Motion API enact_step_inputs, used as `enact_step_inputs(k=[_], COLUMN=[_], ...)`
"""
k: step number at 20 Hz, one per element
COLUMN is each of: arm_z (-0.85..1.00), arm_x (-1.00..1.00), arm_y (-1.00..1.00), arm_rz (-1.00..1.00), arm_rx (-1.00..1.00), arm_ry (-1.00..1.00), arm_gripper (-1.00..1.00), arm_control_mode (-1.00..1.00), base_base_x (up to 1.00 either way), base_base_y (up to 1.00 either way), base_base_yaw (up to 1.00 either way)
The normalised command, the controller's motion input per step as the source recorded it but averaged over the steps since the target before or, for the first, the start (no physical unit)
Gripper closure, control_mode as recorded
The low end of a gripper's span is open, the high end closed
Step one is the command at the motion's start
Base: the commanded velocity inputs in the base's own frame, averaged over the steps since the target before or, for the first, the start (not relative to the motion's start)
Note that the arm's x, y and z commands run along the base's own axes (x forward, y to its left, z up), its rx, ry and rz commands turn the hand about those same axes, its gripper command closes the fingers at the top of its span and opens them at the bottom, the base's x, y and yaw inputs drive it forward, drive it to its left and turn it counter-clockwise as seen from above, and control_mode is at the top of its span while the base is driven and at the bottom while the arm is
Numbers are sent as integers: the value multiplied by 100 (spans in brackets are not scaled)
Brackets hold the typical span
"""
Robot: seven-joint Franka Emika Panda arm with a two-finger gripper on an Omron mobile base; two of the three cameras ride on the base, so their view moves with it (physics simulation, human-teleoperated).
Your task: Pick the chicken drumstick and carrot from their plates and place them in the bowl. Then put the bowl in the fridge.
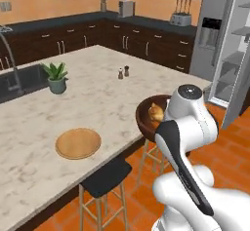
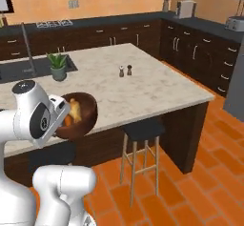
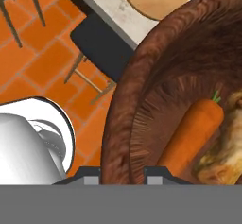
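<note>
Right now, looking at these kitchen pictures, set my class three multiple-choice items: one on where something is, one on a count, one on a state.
1. Where is the carrot?
A. on the tan plate
B. inside the brown bowl
C. on a stool

2. How many shakers stand together on the island counter?
A. two
B. four
C. none

3. What is the claw doing?
A. hanging open above the sink
B. shut on the plant pot
C. shut on the bowl's rim

Answers:
1 B: the carrot lies in the bowl beside the chicken drumstick.
2 A: two shakers stand side by side on the counter.
3 C: the claw has a finger on either side of the bowl's rim, and the bowl is held off the counter, over the floor.
</note>
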Motion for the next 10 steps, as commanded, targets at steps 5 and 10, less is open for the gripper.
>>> enact_step_inputs(k=[5, 10], arm_z=[0, 0], arm_x=[0, 0], arm_y=[0, 0], arm_rz=[0, 0], arm_rx=[0, 0], arm_ry=[0, 0], arm_gripper=[100, 100], arm_control_mode=[100, 100], base_base_x=[0, 0], base_base_y=[2, 3], base_base_yaw=[-98, -98])
